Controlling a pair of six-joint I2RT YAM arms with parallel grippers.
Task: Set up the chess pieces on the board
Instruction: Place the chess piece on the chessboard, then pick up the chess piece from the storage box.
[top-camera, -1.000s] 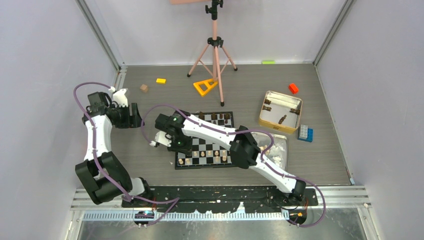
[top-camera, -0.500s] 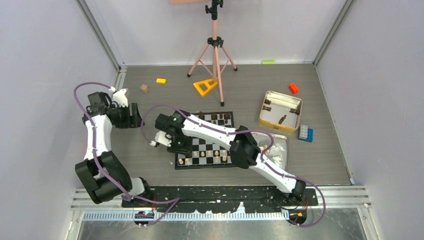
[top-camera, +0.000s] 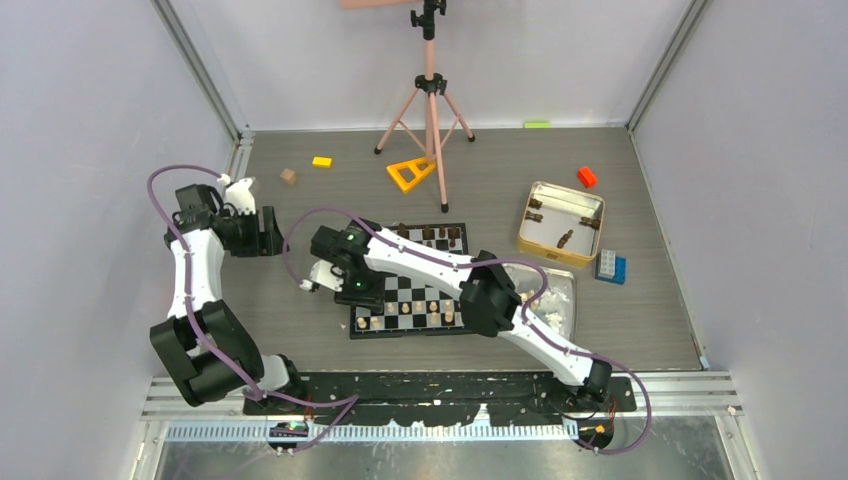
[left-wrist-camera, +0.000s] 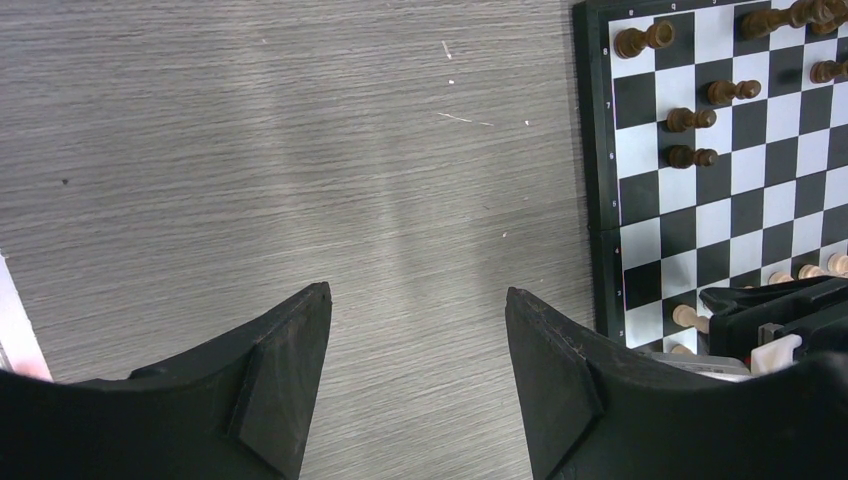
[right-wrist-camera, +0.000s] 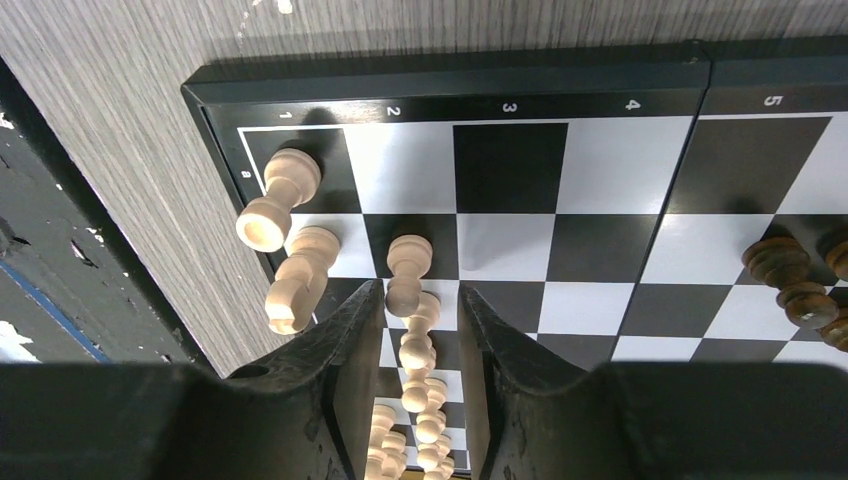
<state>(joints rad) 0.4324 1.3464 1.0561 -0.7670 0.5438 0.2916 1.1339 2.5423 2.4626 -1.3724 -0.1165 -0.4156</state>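
Fingers, right gripper (right-wrist-camera: 420, 290): narrowly parted, low over the board (right-wrist-camera: 450, 85) at its near-left corner. A light pawn (right-wrist-camera: 405, 270) stands in the gap at the tips with a sliver of space on one side, so it is not clamped.
Fingers, left gripper (left-wrist-camera: 418, 295): spread wide with nothing between them, hovering over bare table (left-wrist-camera: 250, 150) just left of the board.
Board: flat at mid-table, ahead of the arm bases, with the right arm (top-camera: 430, 262) stretched across it in the overhead view.
Light men (top-camera: 405, 308): lined along the board's near rows. From the right wrist, two bigger pieces (right-wrist-camera: 275, 205) occupy the corner squares beside the pawn, and more pawns trail off between the fingers.
Dark men (left-wrist-camera: 700, 120): grouped at the board's far end, well apart from the light side.
Tin (top-camera: 590, 200): right of the board and apart from it, with several more dark men (top-camera: 565, 238) lying inside.
Tray (top-camera: 565, 315): silver, just right of the board, partly hidden by the right arm.
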